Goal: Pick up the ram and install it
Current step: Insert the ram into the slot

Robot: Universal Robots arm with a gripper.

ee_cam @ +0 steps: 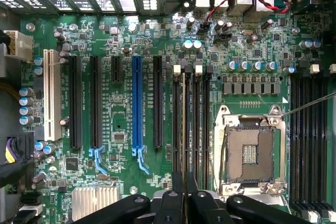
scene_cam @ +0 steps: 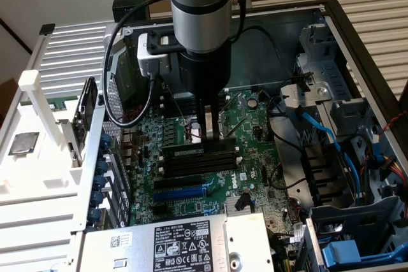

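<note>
My gripper (scene_cam: 209, 133) is down mid-frame over the motherboard (scene_cam: 185, 176), fingers pinched tight on the ram (ee_cam: 182, 129), which stands edge-on in a memory slot (ee_cam: 176, 124) beside the empty CPU socket (ee_cam: 251, 153).

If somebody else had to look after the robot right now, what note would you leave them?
Gripper: pointing straight down over the motherboard, jaws shut on the ram.
Ram: standing on edge in one of the black memory slots, beside the empty processor socket.
Done: the ram is picked up and brought to its slot.
Left: I cannot tell whether it is pressed fully home or whether the end clips have closed. The jaws have not let go.
</note>
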